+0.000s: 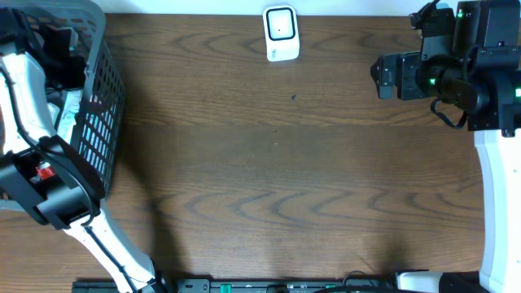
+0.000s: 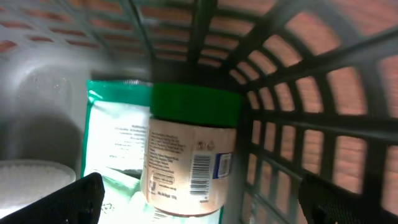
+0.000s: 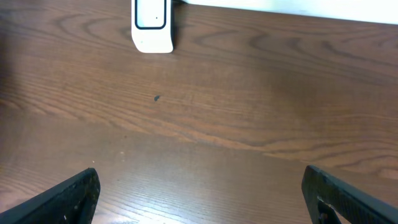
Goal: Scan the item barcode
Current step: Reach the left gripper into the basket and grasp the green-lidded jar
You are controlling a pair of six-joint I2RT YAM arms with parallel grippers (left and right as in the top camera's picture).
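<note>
- Your left end effector (image 2: 204, 204) is down inside the basket (image 1: 110, 98) at the left edge of the counter (image 1: 285, 171). Its fingers are spread wide and nothing is between them.
- Straight ahead of it in the left wrist view is the jar (image 2: 189, 155) with the green lid. It lies on a green-edged pouch (image 2: 115, 124) and sits just beside the basket's dark lattice wall.
- Here's the relation that matters. The jar's long axis runs up and down that view, lid at the far end, so it crosses the line between your two fingers. The fingers sit on either side of the jar's width, and I'd judge that a straight advance would bracket the body.
- The right-hand finger looks tight against the lattice wall, so watch that side.
- The barcode (image 2: 200, 174) shows on the label, low and toward the wall side, facing the camera. A grasp across the sides should leave it uncovered.
- The right end effector (image 3: 204, 202) hovers over bare wood at the far right, its fingers just as wide and empty. It is well apart from the basket, so this pick belongs to the left arm.
- The white scanner (image 1: 281, 34) stands at the far edge of the counter. It is between the arms and well away from the jar.
</note>
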